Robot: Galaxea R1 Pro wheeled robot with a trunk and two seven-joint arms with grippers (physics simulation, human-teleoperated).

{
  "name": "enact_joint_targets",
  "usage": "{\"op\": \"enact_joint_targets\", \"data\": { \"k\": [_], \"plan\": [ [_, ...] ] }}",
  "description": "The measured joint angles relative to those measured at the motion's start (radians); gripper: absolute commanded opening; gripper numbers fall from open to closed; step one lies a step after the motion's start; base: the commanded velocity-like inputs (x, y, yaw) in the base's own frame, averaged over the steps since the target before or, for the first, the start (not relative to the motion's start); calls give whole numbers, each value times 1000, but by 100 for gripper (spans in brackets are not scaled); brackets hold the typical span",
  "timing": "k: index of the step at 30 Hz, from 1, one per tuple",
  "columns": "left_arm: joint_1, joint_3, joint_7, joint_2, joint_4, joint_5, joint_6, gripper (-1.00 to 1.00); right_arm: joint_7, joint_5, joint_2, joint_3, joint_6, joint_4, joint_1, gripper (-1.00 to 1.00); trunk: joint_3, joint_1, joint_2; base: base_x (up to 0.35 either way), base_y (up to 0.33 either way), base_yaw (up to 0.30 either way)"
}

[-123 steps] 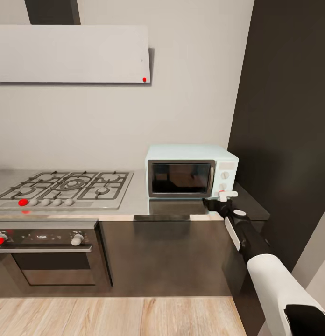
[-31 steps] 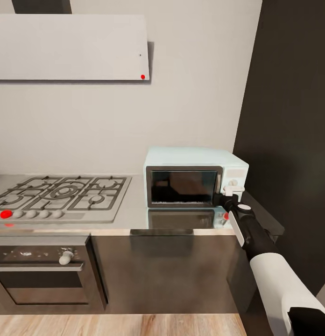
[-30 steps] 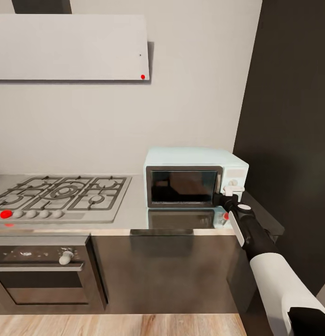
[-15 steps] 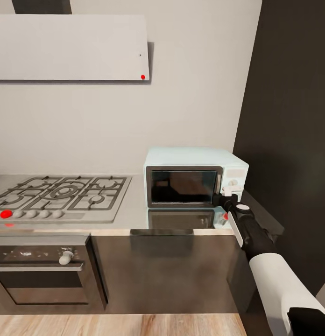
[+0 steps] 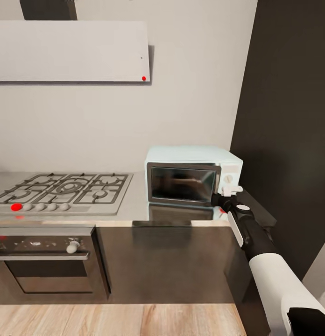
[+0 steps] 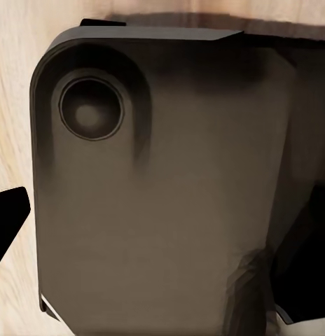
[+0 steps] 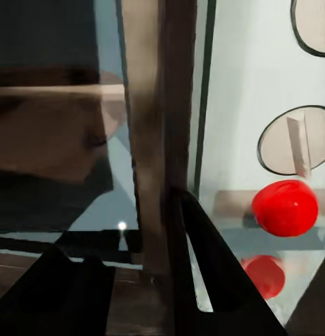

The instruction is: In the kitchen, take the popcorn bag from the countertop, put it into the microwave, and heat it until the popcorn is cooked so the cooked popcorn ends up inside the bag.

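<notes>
Right tool (image 5: 226, 195) at the right edge of the microwave (image 5: 193, 179) door, where the door frame meets the knob panel. In the right wrist view, dark fingers (image 7: 204, 259) on both sides of the vertical door frame (image 7: 162, 140), so clenched on the door edge as far as visible. Door slightly ajar, swung a little out at its right side, dark glass reflecting the room. Inside of the microwave not readable through the glass; popcorn bag not to be made out. On the panel, white knobs (image 7: 299, 140) and a round red light (image 7: 285, 207), with its red reflection on the table (image 5: 134, 207) just below.

Microwave standing on the steel table, at its right end, beside a dark tall wall panel (image 5: 288, 116). Gas hob (image 5: 64, 189) close by to the left, oven (image 5: 45, 261) under it, white hood (image 5: 71, 51) above.

Left wrist view: a dark rounded plate (image 6: 162, 196) over wooden floor (image 6: 15, 84); left tool state impossible to tell.
</notes>
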State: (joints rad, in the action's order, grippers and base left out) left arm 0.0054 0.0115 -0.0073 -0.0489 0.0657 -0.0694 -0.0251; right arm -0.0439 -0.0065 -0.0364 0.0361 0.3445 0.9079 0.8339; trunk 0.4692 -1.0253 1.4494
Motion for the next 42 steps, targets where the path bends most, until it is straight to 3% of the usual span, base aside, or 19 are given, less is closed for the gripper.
{"op": "enact_joint_targets", "data": {
  "k": [9,16,27,42],
  "plan": [
    [0,0,0,-1,0,0,0,100,1,-1,0,-5,0,0,0,-100,0,0,0,-104,29,0],
    [1,1,0,-2,1,0,0,100,4,41,-1,9,0,0,1,-100,0,0,0,-105,101,0],
    [1,0,0,-2,1,0,0,100,6,38,-11,31,0,1,0,-100,0,0,0,-106,102,0],
    [1,0,0,0,1,0,0,100,4,40,-16,13,1,2,0,-100,0,0,0,-43,13,0]
  ]
}}
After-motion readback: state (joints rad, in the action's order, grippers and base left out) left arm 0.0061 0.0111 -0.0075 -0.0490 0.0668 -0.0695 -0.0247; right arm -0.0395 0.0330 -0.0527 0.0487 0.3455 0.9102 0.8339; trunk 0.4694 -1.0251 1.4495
